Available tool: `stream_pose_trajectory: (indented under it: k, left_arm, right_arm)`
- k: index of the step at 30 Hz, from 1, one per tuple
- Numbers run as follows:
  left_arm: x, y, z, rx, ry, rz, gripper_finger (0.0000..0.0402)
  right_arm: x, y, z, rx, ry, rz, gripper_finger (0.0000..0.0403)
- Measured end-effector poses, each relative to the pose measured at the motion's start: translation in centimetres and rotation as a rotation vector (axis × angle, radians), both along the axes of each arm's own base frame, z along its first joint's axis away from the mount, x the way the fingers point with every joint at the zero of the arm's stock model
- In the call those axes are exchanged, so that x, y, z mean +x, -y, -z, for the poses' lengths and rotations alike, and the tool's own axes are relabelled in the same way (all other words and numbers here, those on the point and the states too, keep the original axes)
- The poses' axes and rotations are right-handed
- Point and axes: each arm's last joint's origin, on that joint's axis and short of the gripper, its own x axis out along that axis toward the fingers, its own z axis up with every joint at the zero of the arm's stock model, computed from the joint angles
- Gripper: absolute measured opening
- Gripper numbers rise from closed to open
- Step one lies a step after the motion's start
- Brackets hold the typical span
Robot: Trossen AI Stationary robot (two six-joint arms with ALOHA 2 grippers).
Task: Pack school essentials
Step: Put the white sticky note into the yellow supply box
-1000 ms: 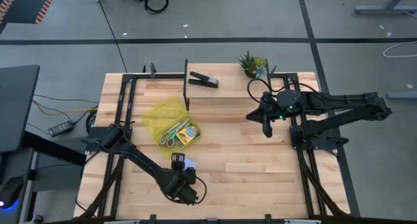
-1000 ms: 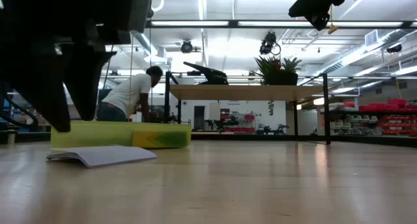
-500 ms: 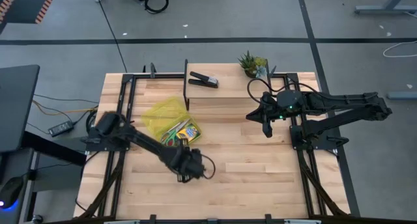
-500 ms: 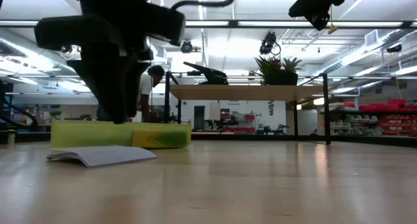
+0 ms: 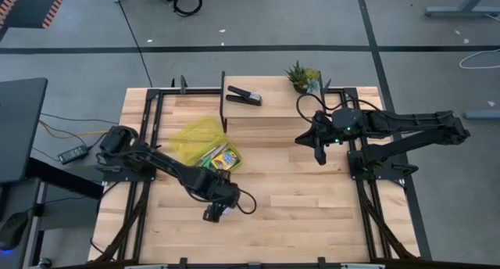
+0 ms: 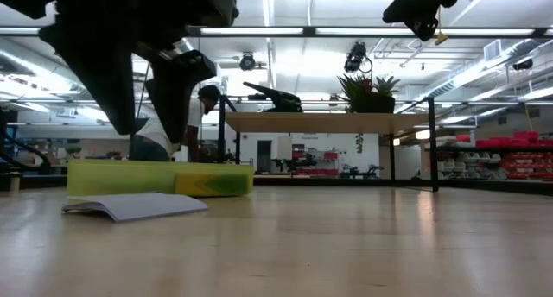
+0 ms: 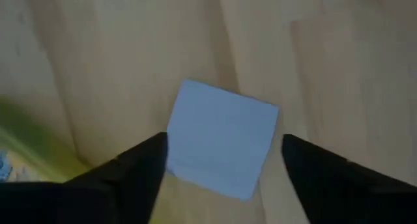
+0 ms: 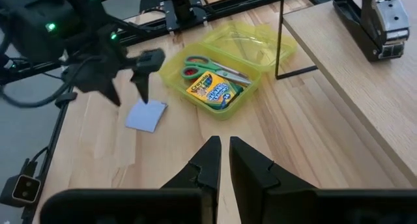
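Observation:
The pale blue square notepad (image 7: 215,116) lies flat on the bare wood, just on the near side of the open yellow-green case (image 5: 199,140). My left gripper (image 7: 225,142) hovers open above the pad, one finger on each side, touching nothing; the low view shows it (image 6: 147,124) clear of the pad (image 6: 134,206). Inside the case (image 8: 218,74) lie the green-handled scissors (image 8: 212,68) and the crayon box (image 8: 212,90). My right gripper (image 8: 225,146) is shut and empty, raised over the table's right part (image 5: 319,153). Pencils, pen and eraser do not show.
A black stapler (image 5: 244,96) sits on the raised shelf at the far edge, with a small potted plant (image 5: 303,77) to its right. A thin black frame post (image 8: 280,35) stands beside the case. A person shows in the room beyond the table (image 6: 177,124).
My left gripper has shifted only slightly, staying near the notepad, and has turned about its wrist on the way. The notepad and the case have stayed where they were.

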Motion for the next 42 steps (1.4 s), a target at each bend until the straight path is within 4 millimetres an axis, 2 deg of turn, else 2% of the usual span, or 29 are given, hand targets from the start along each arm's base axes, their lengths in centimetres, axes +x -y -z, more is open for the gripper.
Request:
stream_pose_trajectory:
  k: [4, 8, 15, 23, 33, 42]
  left_arm:
    - [0.4, -0.4, 0.7, 0.004, -0.022, 0.009, 0.0367]
    - [0.6, -0.6, 1.8, 0.017, -0.069, 0.069, 0.0395]
    - [1.0, -1.8, 2.3, 0.082, -0.088, 0.049, 0.0380]
    - [1.3, -2.1, 2.1, 0.060, -0.080, -0.008, 0.0365]
    - [1.4, -2.2, 2.1, -0.110, -0.134, 0.020, 0.0390]
    - [1.9, -2.3, 4.2, -0.134, -0.195, 0.015, 0.0399]
  right_arm:
    - [0.0, 0.0, 0.0, 0.005, 0.001, 0.021, 0.0039]
    - [0.0, 0.0, 0.0, 0.011, 0.002, 0.026, 0.0039]
    - [0.0, 0.0, 0.0, 0.024, 0.002, 0.034, 0.0039]
    - [0.0, 0.0, 0.0, 0.034, 0.004, 0.040, 0.0039]
    - [0.0, 0.1, 0.0, 0.025, 0.004, 0.056, 0.0039]
    - [0.0, 0.1, 0.0, 0.035, 0.005, 0.062, 0.0039]
